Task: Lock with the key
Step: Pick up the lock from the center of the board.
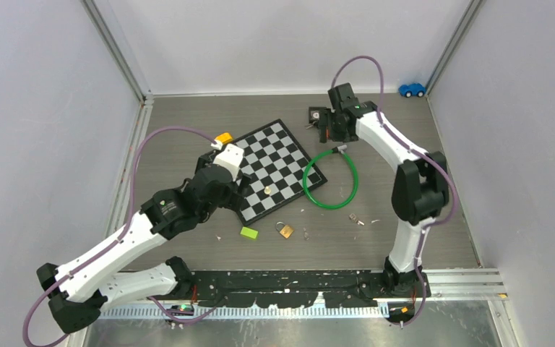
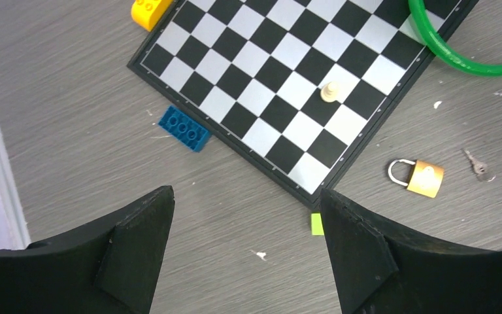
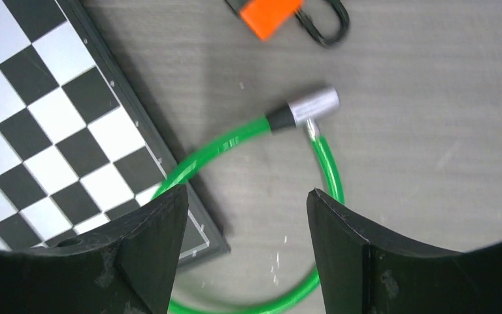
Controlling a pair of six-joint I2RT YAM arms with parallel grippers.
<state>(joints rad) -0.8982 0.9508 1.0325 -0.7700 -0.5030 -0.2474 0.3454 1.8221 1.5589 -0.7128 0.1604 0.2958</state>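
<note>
l gripper (image 2: 245, 209): jaws wide apart, empty, touching nothing; over bare table (image 2: 72, 98) off chessboard's (image 2: 261, 72) edge.
r gripper (image 3: 246, 203): jaws apart, empty; above cable (image 3: 219, 144), no contact seen.
padlock (image 2: 418, 176): brass, squarish body w/ silver shackle; flat on table just off board's edge.
key (image 2: 476, 163): small, grey metal; flat, near padlock, not touching.
chessboard: flat, glossy blk/silver squares, dark rim; pale pawn (image 2: 330, 91) upright.
cable: shiny green loop, silver cyl. end, partly over board corner.
table: grey wood-grain.
</note>
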